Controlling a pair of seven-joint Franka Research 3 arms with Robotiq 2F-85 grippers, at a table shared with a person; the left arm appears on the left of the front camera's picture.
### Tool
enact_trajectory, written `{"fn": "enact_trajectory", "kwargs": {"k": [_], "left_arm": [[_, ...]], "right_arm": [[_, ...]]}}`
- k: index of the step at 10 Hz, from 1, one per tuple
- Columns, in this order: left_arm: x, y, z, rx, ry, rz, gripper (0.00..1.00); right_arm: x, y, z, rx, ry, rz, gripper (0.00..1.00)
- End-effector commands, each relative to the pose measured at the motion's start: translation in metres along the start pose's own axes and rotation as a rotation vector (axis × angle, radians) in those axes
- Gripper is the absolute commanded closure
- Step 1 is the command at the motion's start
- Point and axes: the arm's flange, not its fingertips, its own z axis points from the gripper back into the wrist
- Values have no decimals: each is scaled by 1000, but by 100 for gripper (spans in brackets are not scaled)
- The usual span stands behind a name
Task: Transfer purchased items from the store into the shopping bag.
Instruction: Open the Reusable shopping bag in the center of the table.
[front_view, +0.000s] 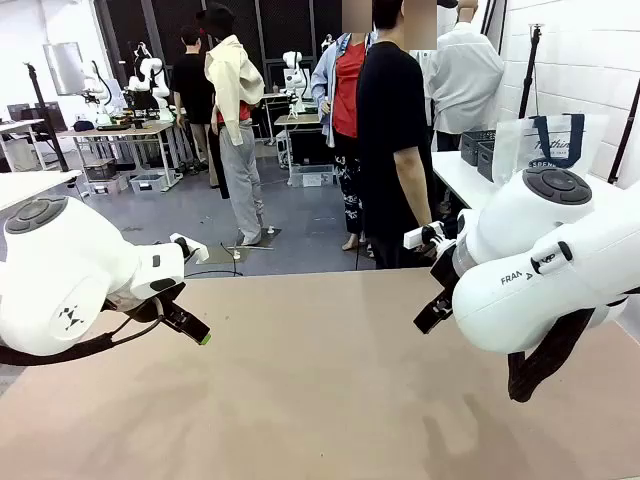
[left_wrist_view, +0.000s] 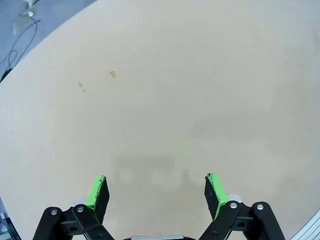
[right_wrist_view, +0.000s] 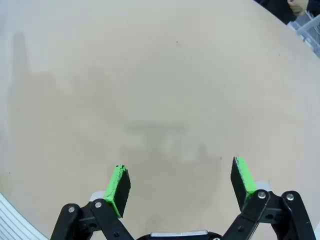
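Observation:
My left gripper (left_wrist_view: 156, 187) hangs open over the bare tan table (left_wrist_view: 165, 90), nothing between its green pads (left_wrist_view: 97, 190). My right gripper (right_wrist_view: 179, 182) is open as well above the same bare surface, pads (right_wrist_view: 119, 184) wide apart. In the front view the left gripper (front_view: 190, 322) sits at the table's left and the right gripper (front_view: 432, 308) at its right, both low over the top. The shopping bag (front_view: 548, 140), translucent with navy handles, stands on a white side table at the back right. Beside it sits the store (front_view: 478, 146), a dark lattice basket. Both are far from the grippers.
A person in a black shirt (front_view: 393, 130) stands just beyond the table's far edge turned side-on, and others stand behind. The white side table (front_view: 455, 178) lies past my right arm. Grey floor and work benches fill the room beyond.

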Motion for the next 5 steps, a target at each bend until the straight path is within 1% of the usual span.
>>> {"fn": "enact_trajectory", "kwargs": {"k": [1, 5], "left_arm": [[0, 0, 0, 0, 0, 0, 0], [0, 0, 0, 0, 0, 0, 0]], "right_arm": [[0, 0, 0, 0, 0, 0, 0], [0, 0, 0, 0, 0, 0, 0]]}}
